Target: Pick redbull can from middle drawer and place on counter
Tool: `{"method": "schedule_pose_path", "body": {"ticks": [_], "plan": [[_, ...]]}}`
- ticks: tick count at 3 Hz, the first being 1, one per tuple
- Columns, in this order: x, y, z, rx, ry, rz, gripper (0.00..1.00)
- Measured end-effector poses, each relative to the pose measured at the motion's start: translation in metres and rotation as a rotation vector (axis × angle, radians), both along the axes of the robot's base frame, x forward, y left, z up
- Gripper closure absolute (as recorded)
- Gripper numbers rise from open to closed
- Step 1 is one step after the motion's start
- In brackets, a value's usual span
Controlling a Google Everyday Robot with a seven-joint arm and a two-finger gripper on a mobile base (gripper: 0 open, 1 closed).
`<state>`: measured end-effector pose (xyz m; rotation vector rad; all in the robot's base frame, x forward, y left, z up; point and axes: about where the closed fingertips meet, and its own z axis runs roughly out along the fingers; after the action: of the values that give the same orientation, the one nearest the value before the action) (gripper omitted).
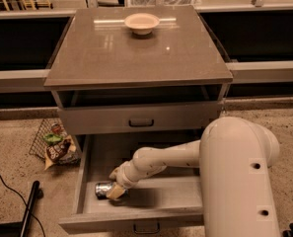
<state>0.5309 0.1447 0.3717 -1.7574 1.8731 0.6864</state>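
The redbull can [102,189] lies on its side on the floor of the open middle drawer [161,191], near the drawer's left front. My gripper [115,190] reaches down into the drawer from the right and sits right at the can's right end, its pale fingertips [117,193] against it. The counter [136,48] is the glossy grey-brown top of the cabinet, above the drawers.
A pale round bowl [141,22] stands at the counter's back centre. The top drawer front with a dark handle [141,123] is shut above the open drawer. A wire basket of snack packets [54,144] sits on the floor at left. My white arm [239,177] fills the lower right.
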Motion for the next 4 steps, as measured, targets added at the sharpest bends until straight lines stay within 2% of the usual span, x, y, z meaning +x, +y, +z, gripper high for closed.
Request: {"method": "schedule_pose_path", "body": {"ticks": [1,2,3,4], "plan": [[0.0,0.0,0.0,0.0,0.0,0.0,0.65],[-0.003,-0.014,0.025,0.012,-0.043,0.023,0.88],[-0.014,-0.051,0.077,-0.007,-0.116,0.081,1.0],[-0.023,-0.109,0.156,-0.046,-0.203,0.122,1.0]]}}
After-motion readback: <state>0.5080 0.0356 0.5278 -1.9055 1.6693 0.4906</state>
